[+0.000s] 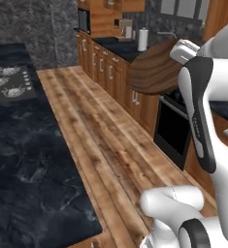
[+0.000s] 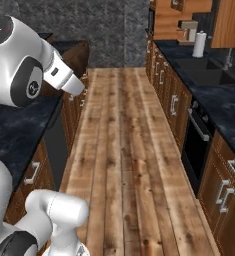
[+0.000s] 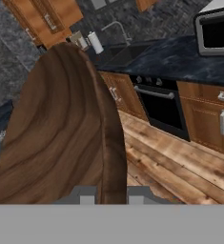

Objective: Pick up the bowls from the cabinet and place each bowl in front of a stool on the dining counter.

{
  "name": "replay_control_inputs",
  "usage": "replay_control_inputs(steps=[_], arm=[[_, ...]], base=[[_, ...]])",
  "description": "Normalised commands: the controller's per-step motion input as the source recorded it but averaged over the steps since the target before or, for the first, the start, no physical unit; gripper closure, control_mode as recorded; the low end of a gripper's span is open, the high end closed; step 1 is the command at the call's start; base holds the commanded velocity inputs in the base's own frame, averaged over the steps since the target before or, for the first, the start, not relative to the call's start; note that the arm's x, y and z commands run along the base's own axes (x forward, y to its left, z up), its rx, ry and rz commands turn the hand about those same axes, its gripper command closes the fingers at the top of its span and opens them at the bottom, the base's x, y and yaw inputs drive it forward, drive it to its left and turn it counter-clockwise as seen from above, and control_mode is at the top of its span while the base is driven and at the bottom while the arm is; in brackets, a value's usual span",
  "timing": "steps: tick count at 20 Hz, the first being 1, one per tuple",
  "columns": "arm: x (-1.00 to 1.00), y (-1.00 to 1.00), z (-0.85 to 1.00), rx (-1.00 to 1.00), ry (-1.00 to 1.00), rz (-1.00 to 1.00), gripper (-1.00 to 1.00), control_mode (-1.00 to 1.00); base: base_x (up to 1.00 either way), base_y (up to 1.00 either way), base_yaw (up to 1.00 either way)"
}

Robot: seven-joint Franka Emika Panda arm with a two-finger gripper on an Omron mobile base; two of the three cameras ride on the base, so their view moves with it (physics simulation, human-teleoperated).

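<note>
We're mid-carry: gripper [image 3: 107,193] clamped on the wooden bowl's [image 1: 152,70] rim, held above the floor beside the dining counter [image 1: 33,160]. Nothing placed there yet; both placements remain.

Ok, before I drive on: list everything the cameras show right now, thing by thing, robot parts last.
wooden bowl: one, dark brown, held up in the air at the gripper, over the aisle
dining counter: one, black marbled top, left of the aisle
stove top: one, grey burners, set into the far end of the left counter
floor: wooden planks, down the aisle
drawer cabinets: a row, brown with silver handles, right of the aisle
oven: one, black, built into the right row
paper towel roll: one, white, upright on the right counter
sink tap: one, silver, on the right counter
gripper: one, shut on the bowl's rim
arm: one, white with dark joints
</note>
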Motion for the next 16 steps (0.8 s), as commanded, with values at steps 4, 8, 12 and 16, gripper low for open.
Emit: replay_control_inputs(steps=[4,8,12,16], arm=[[0.00,0.00,0.00,0.00,0.00,0.00,1.00,1.00],[0.00,0.00,0.00,0.00,0.00,0.00,1.00,1.00],[0.00,0.00,0.00,0.00,0.00,0.00,1.00,1.00],[0.00,0.00,0.00,0.00,0.00,0.00,1.00,1.00]], base=[[-0.77,0.13,0.29],[-0.84,0.19,0.27],[-0.71,0.26,0.25],[-0.20,0.44,0.17]])
